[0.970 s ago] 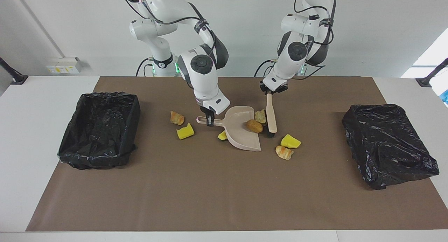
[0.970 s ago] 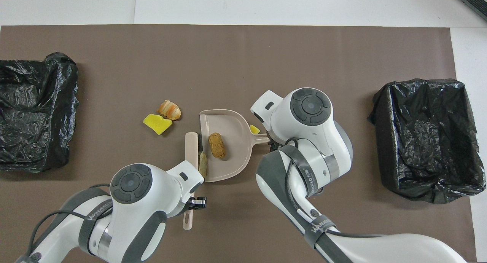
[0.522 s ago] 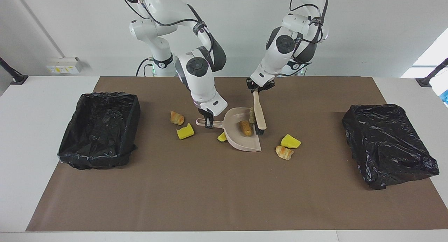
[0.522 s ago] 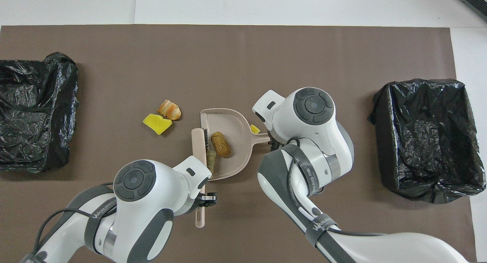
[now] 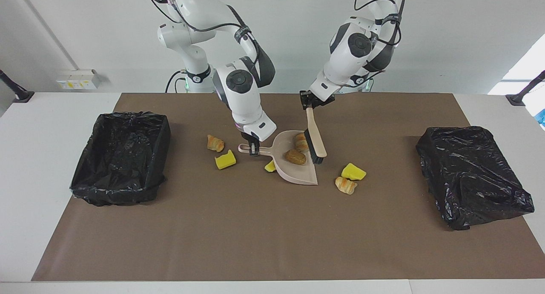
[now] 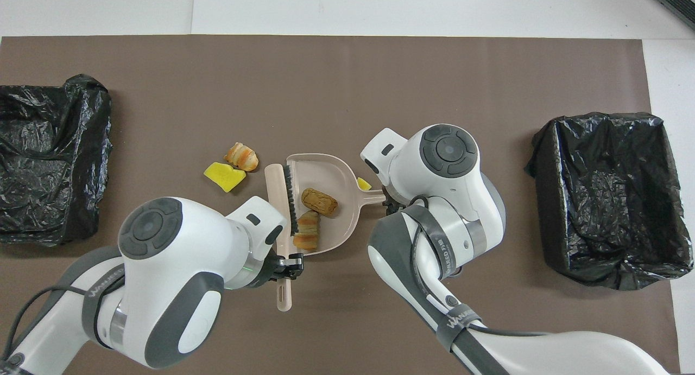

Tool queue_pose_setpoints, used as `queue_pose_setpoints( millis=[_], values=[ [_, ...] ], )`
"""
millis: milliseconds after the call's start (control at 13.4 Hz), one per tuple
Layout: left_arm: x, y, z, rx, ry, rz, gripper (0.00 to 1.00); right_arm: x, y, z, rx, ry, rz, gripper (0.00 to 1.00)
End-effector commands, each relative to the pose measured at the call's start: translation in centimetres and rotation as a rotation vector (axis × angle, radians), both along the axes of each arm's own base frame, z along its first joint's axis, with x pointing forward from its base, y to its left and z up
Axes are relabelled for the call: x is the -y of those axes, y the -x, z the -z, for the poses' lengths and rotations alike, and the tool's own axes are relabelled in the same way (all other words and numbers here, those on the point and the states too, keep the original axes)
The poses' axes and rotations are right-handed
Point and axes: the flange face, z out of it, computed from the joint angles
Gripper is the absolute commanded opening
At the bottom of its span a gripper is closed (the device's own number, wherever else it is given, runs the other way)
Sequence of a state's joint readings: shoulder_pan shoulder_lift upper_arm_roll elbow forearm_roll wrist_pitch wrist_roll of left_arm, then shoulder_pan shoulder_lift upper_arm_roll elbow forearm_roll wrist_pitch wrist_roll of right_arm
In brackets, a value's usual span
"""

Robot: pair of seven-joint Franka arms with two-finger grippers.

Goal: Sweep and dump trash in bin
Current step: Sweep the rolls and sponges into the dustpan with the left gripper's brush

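Yellow sponge chunks: three. Bread-like pieces: four – two in dustpan, two on mat. Dustpan: one. Brush: one. Black-lined bins: two.

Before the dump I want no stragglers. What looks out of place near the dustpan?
A yellow sponge chunk lies on the mat against the dustpan just below its handle, outside the scoop. The brush is lifting off the pan's open mouth, so it would likely be missed.

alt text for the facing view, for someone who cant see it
The left pincer holds a brush at the mouth of a beige dustpan holding two bread pieces, while the right pincer grips its handle.
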State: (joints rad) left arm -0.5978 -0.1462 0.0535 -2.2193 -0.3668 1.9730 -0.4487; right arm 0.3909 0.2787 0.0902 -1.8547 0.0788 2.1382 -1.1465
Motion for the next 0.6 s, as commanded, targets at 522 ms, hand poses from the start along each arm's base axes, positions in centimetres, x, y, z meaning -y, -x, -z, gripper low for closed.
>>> queue_pose_setpoints(
  millis=[522],
  values=[
    [-15.8,-14.1,1.2,0.074,-0.242,0.350,0.00,-0.5,0.7,0.0,-0.015,-0.020,-0.006,0.00]
  ],
)
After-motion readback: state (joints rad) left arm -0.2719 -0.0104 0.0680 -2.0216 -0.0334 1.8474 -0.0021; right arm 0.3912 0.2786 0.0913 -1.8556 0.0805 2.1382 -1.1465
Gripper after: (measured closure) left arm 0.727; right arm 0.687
